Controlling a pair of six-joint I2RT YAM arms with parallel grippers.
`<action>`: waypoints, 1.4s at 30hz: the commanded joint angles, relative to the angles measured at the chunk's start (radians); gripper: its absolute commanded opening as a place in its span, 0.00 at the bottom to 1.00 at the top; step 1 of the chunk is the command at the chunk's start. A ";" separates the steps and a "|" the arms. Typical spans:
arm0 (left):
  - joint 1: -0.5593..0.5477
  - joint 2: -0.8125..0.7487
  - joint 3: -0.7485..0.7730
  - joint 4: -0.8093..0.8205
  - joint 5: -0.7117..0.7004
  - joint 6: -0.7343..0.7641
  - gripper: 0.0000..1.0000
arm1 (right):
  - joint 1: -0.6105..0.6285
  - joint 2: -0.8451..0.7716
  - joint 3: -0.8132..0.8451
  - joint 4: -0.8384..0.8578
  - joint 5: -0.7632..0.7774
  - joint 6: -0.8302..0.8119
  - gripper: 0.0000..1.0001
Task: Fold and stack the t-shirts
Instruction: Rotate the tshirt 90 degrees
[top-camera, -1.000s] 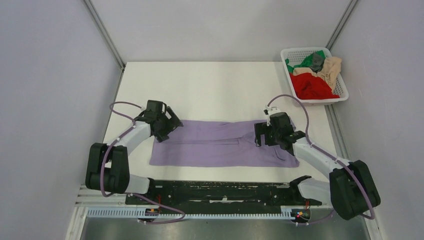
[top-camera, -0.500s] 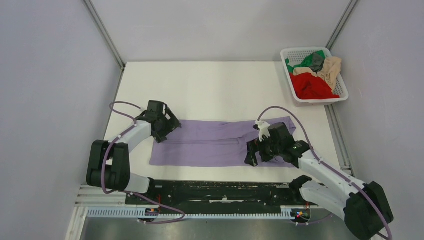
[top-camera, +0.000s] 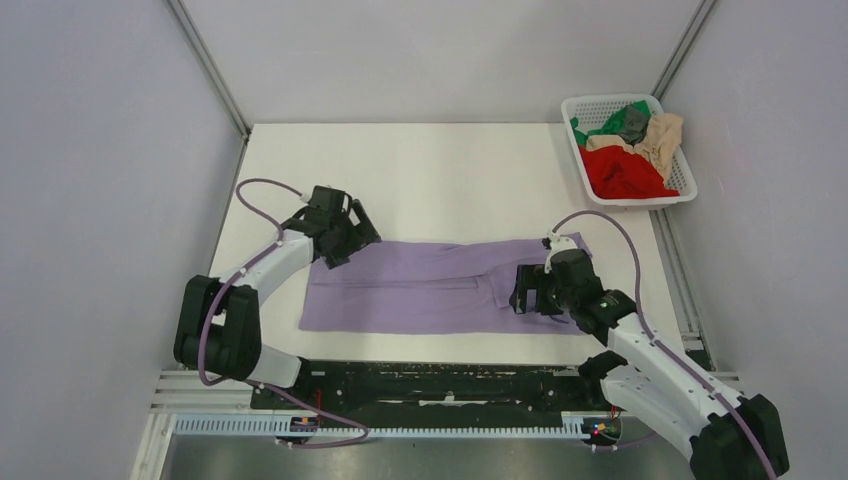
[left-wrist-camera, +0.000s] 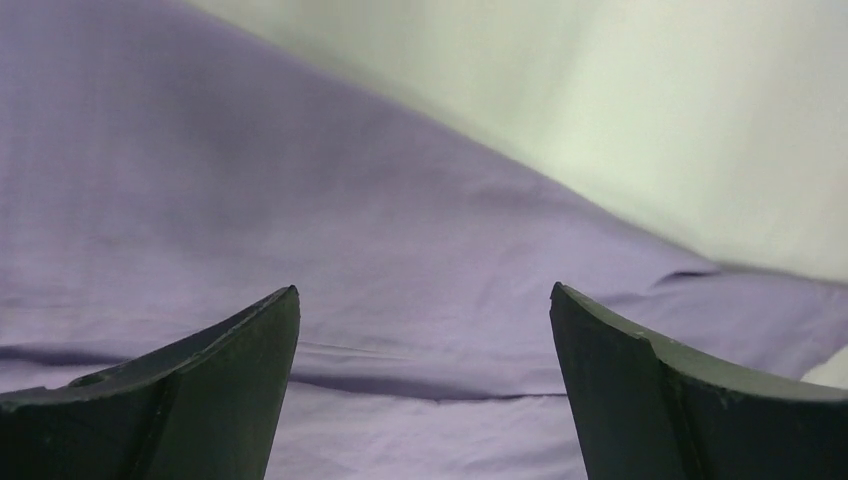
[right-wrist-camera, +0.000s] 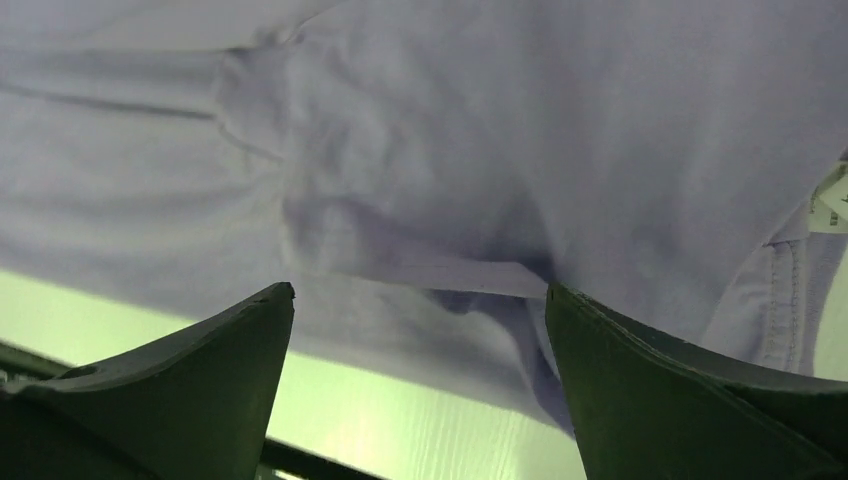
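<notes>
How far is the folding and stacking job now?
Done: the lavender t-shirt lies on the table, apparently folded into a long strip. In hand: the left claw and right claw hover open over its ends, gripping nothing. Left: folding it shorter, then the other shirts piled in the basket; no stack yet.

Bare counter (top-camera: 420, 180) across the upper centre of the frame leaves open passage. A white basket (top-camera: 600, 100) heaped with t-shirts (top-camera: 622, 172) blocks the upper right corner. The lavender t-shirt (top-camera: 430, 290) lies flat mid-frame, with the left tool (top-camera: 352, 243) and right tool (top-camera: 524, 291) standing at its ends.
</notes>
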 joint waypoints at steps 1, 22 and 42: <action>-0.049 0.069 0.024 0.048 0.080 0.060 1.00 | -0.101 0.066 -0.089 0.194 -0.075 0.110 0.98; -0.090 -0.106 -0.309 0.050 0.022 -0.115 1.00 | -0.219 1.048 0.488 0.821 -0.166 -0.050 0.98; -0.657 0.049 -0.169 0.340 0.085 -0.216 1.00 | -0.161 1.669 1.644 0.689 -0.017 -0.463 0.98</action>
